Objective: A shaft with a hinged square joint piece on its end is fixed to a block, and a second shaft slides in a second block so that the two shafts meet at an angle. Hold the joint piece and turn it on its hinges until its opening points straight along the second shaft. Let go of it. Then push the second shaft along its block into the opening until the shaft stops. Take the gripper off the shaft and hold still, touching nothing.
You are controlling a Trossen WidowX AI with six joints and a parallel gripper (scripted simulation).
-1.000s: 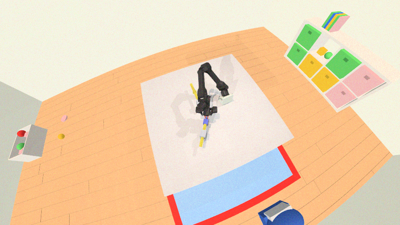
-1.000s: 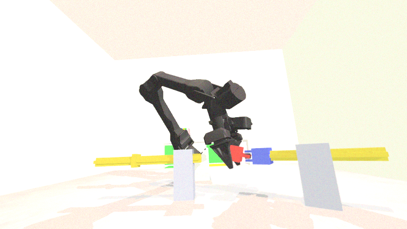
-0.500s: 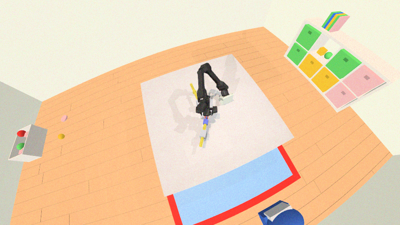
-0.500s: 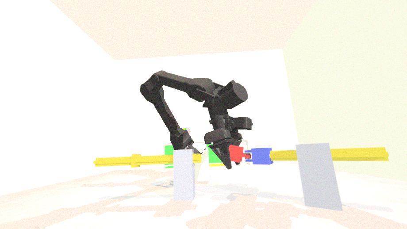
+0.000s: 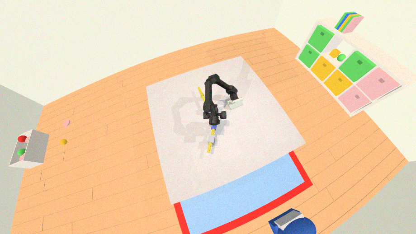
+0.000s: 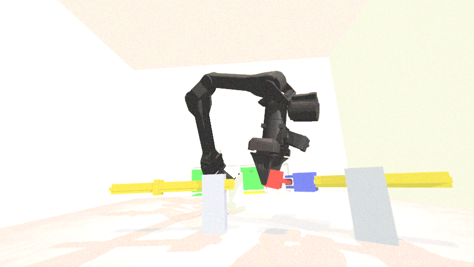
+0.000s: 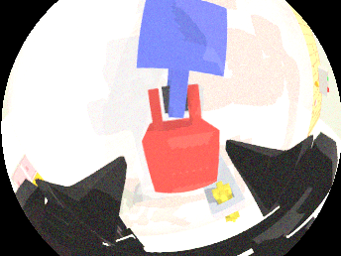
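Wrist view shows the red joint piece, hidden from top; gripper released.

The top view looks steeply down from high above, taking in my whole arm and the surrounding floor. The exterior view faces my arm from low and nearer, almost level with the shafts. The wrist view, closest, looks past my gripper's fingers; it shares the red joint piece with the exterior view.
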